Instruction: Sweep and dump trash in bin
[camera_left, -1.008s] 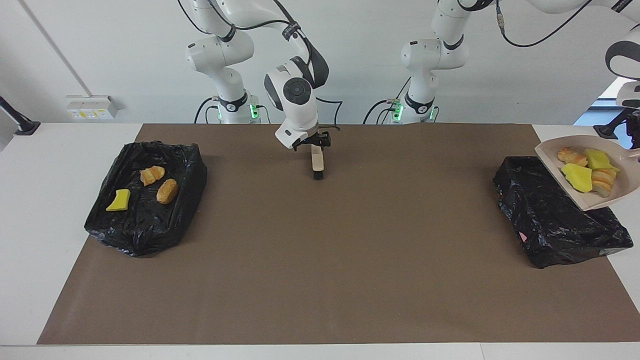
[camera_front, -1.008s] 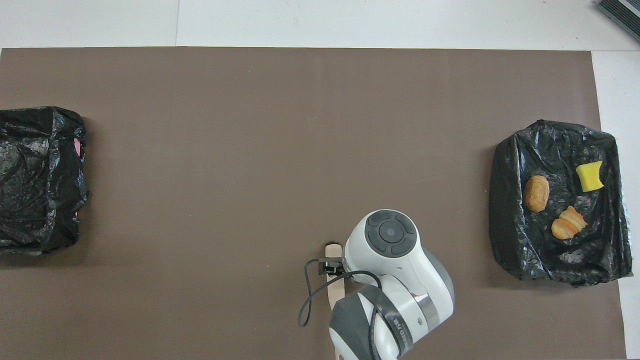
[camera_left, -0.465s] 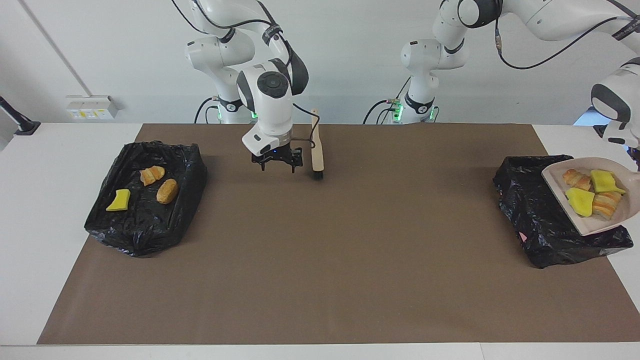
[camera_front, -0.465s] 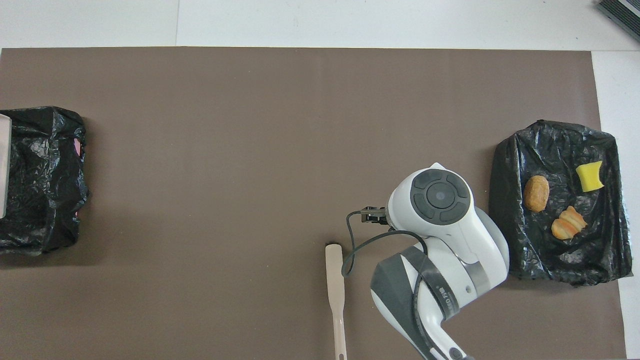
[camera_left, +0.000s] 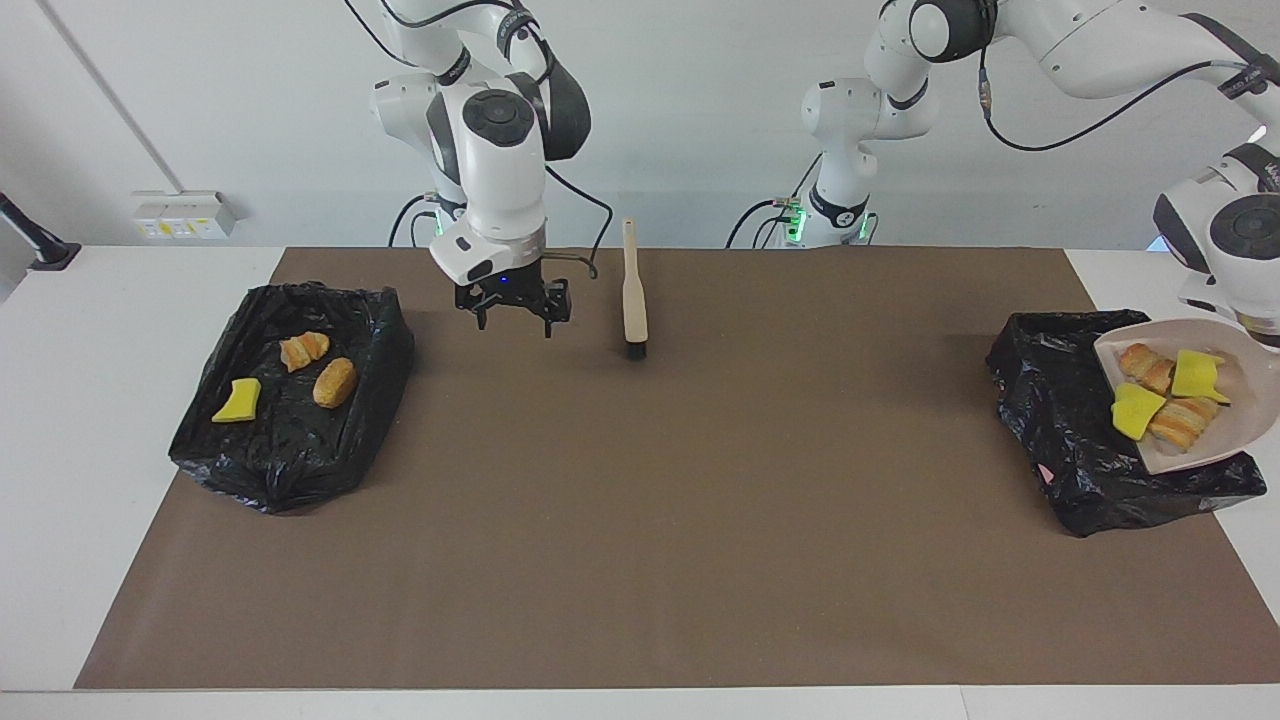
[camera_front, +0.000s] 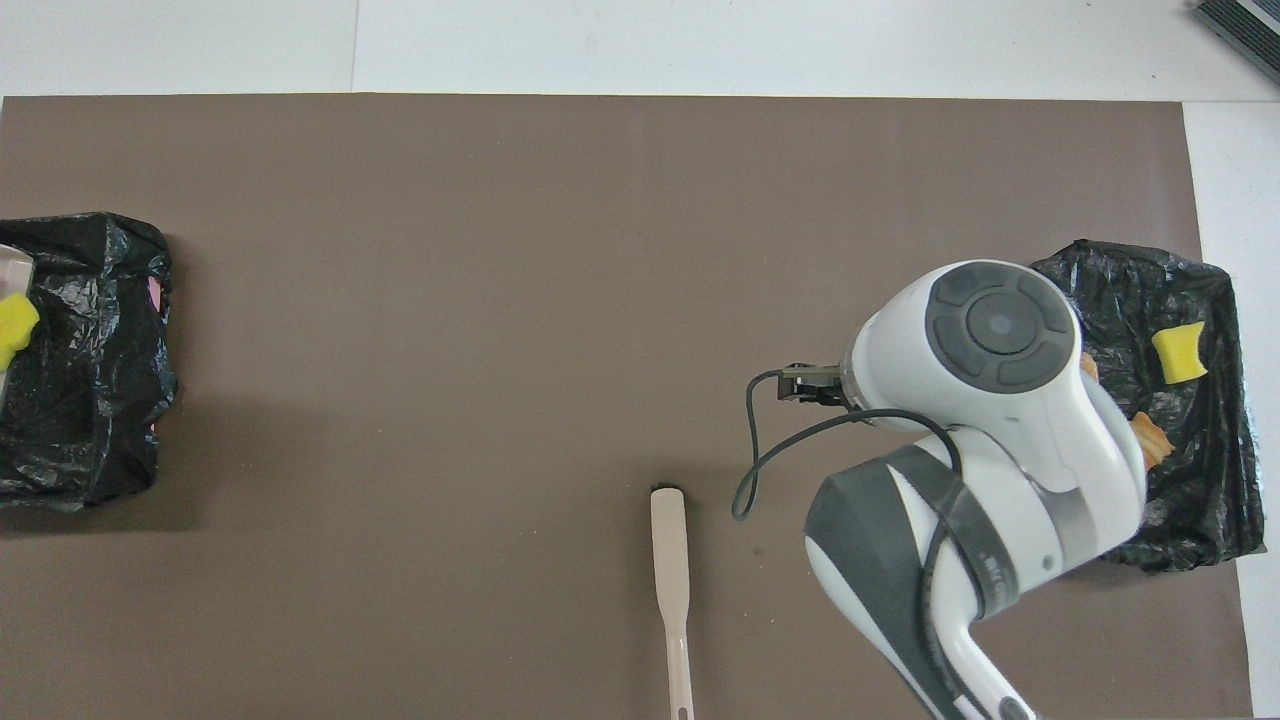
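Note:
My right gripper (camera_left: 512, 305) hangs open and empty over the mat, between the brush (camera_left: 633, 300) and the black-lined bin (camera_left: 290, 460) at the right arm's end. That bin holds three pieces of trash: two bread lumps (camera_left: 303, 350) and a yellow chunk (camera_left: 238, 400). The beige dustpan (camera_left: 1250, 395) is tilted over the other bin (camera_left: 1060, 400) at the left arm's end. Several trash pieces (camera_left: 1195, 375) lie in it. My left arm carries it, and its gripper is cut off by the view's edge.
The brush (camera_front: 670, 570) rests on its black bristles, with its handle pointing toward the robots. A brown mat (camera_left: 640, 520) covers the table. In the overhead view the right arm's wrist (camera_front: 1000, 330) covers part of the bin (camera_front: 1200, 300) with the yellow chunk (camera_front: 1178, 352).
My right gripper let go of the brush, rose and moved toward the bin at the right arm's end. My left arm lowered the loaded dustpan over the other bin.

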